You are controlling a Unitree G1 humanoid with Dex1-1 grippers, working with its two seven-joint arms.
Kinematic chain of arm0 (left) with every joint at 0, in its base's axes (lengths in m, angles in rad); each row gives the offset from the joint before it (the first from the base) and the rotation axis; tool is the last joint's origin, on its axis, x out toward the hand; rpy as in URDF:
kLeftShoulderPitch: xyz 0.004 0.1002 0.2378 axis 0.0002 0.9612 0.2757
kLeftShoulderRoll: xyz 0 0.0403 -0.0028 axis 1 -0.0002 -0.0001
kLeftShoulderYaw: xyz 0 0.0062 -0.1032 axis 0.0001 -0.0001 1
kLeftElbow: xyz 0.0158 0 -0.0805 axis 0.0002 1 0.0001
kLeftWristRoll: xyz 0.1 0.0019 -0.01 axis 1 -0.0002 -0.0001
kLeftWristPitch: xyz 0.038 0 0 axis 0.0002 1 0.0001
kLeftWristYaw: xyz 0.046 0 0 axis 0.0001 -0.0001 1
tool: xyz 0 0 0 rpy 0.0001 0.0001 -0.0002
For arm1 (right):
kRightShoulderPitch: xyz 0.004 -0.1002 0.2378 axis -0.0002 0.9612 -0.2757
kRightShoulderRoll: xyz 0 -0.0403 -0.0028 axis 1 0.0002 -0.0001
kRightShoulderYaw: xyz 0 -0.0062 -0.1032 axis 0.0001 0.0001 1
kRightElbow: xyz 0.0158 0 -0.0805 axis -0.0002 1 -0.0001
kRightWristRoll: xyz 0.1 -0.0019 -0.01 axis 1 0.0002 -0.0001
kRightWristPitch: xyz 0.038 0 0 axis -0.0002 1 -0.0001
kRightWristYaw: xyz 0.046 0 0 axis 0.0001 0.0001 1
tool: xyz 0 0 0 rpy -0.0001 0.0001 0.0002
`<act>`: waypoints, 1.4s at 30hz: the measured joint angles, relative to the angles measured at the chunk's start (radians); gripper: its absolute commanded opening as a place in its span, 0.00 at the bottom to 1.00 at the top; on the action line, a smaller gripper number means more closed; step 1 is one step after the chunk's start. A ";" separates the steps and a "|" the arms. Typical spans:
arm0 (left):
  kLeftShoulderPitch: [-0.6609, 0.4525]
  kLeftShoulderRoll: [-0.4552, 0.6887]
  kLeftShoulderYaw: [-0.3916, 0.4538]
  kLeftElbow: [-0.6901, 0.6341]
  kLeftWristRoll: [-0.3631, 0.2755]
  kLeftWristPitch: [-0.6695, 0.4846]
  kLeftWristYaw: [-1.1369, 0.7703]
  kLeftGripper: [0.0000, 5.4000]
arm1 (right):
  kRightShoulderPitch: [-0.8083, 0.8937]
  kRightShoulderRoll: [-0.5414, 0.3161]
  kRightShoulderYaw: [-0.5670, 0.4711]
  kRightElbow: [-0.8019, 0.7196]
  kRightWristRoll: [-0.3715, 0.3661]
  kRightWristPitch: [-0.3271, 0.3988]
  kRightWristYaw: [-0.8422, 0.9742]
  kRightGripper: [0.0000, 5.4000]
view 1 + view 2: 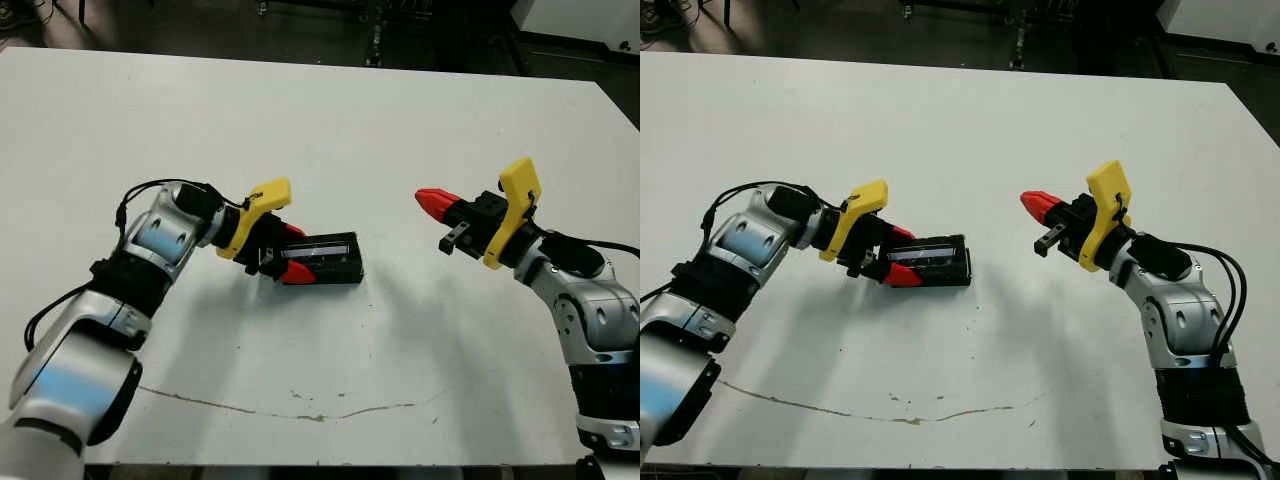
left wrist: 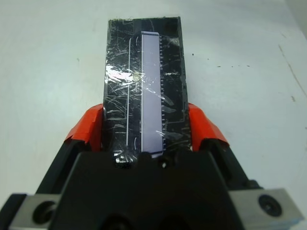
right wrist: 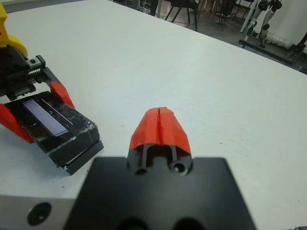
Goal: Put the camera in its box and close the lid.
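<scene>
On the white desk (image 1: 330, 120), a little left of centre, the black box (image 1: 322, 262) is seen lying with the glossy lid (image 2: 144, 81) held over it, not yet seated flat. The camera is not visible anywhere; it is judged to be inside, under the lid, though that cannot be confirmed.

The left arm (image 1: 150, 250) is stretched in from the left, and the left pincer (image 1: 290, 254) is pinching the near end of the lid, one red fingertip against each long side (image 2: 88, 127). In the left wrist view the lid's shiny wrapped surface is crossed by a pale streak.

The right pincer (image 1: 432, 203) is held in the air well apart from the box, to its right, with its red tips pressed together and nothing between them.

Trouble could yet be caused at the release. If the left fingers are opened while the arm is being drawn back, the box could be dragged or swung across the desk. If the lid is only resting and not fully pressed home, it could be lifted or knocked askew by a fingertip sliding along its edge. A push from the right pincer could shove the box against the left fingers.
</scene>
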 measured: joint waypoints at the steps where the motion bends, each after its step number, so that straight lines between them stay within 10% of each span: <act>1: 0.001 -0.004 0.000 0.002 0.002 -0.004 0.004 0.58 | 0.000 0.000 0.000 0.000 0.000 0.000 0.000 0.00; 24: 0.012 -0.039 -0.031 -0.026 0.071 0.046 0.069 0.58 | 0.006 -0.001 0.000 -0.006 0.000 0.000 0.000 0.00; 42: 0.047 0.025 -0.067 -0.245 0.092 0.313 0.115 0.58 | 0.007 -0.001 -0.001 -0.006 0.003 0.000 0.002 0.00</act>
